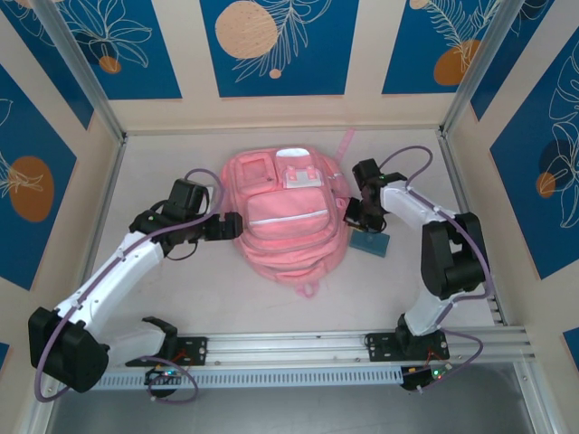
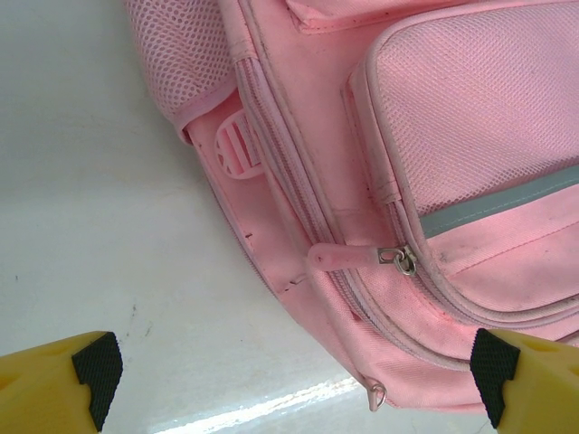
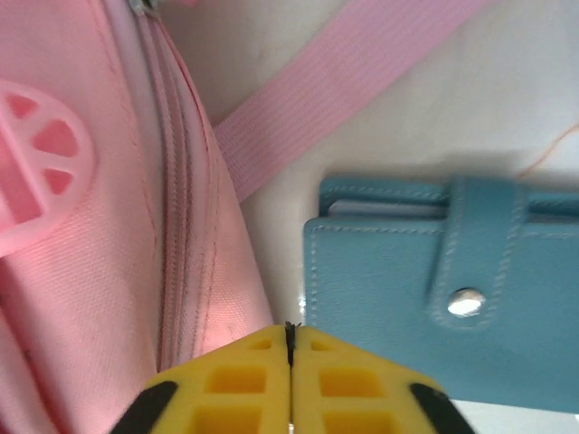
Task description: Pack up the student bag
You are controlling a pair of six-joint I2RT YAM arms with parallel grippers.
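The student bag (image 1: 285, 217) is a large pink backpack lying flat in the middle of the table, front pockets up. My left gripper (image 1: 231, 226) is at its left edge and stands open, its yellow fingers (image 2: 54, 380) wide apart and nothing between them (image 2: 294, 366). Just ahead of it lies a pink zip pull (image 2: 348, 258) on the bag (image 2: 470, 181). My right gripper (image 1: 355, 217) is low at the bag's right edge, shut with nothing in it (image 3: 289, 330). It hangs over the gap between the bag (image 3: 90, 226) and a blue wallet (image 3: 434, 298).
The blue snap wallet (image 1: 371, 242) lies on the table just right of the bag. A pink strap (image 3: 344, 81) runs out from the bag's top right (image 1: 346, 143). Walls enclose the table on three sides.
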